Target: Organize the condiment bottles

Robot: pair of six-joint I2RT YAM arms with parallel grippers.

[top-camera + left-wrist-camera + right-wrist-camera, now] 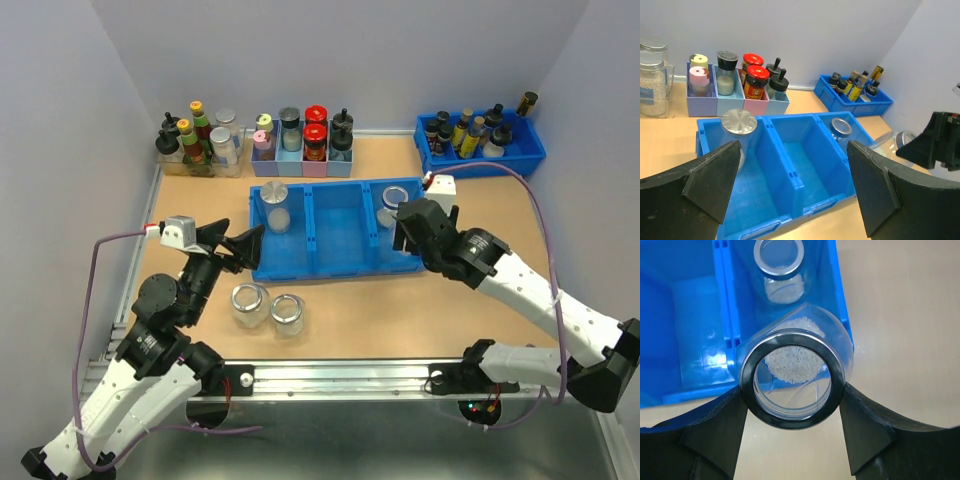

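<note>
Squat clear glass jar (792, 385), silver rim, perhaps white grains (790, 364), between black fingers (715, 435)

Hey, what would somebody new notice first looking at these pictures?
The right gripper clamps a clear jar holding white grains above the right end of the blue tray, where another open jar sits. Two more open jars stand on the table before the tray, beside the open left gripper.

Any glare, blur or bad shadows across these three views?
Top external: even light, sharp, soft shadows. Left wrist: own fingers dark, little detail; lidded jar crisp. Right wrist: held jar sharp at rim, faint reflections on the glass.
</note>
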